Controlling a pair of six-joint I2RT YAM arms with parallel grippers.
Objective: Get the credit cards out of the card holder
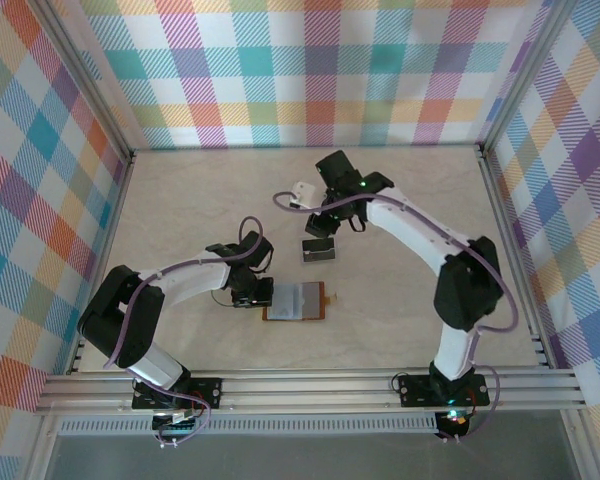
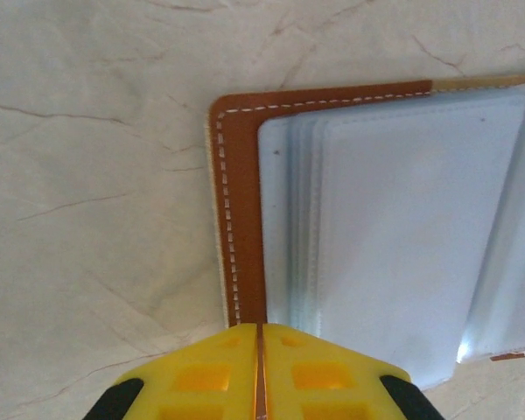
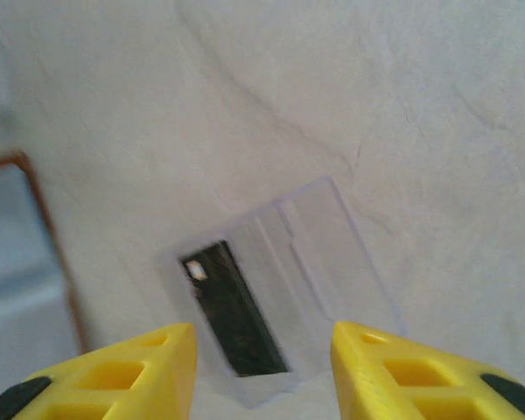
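Right claw [image 3: 262, 354] hangs part open, nothing between its fingers. Directly below it sits the clear tray [image 3: 337, 232], with one dark card [image 3: 232, 308] lying in its left part as that claw's camera sees it. So that card is out.

Now look where the wallet [image 1: 298, 302] is. It lies open and flat on the table [image 1: 410, 180], off to the left of the right claw in its own camera. From overhead it's nearer the arm bases than that claw, and apart from the tray. That's the gap the right arm has to cross, I'd say, if another card is to come out.

Left claw [image 2: 259, 359] is the near one. Its fingers are pressed together right at the wallet's edge, with the brown stitched border running straight ahead of the fingertips. Whether it nips the leather or just pins it, I can't tell. The wallet's long side stretches away to the right of that claw, with the greyish sleeves [image 2: 402, 219] stacked just ahead and to the right. Whether cards sit in them, I can't make out. My guess: left holds, right reaches.
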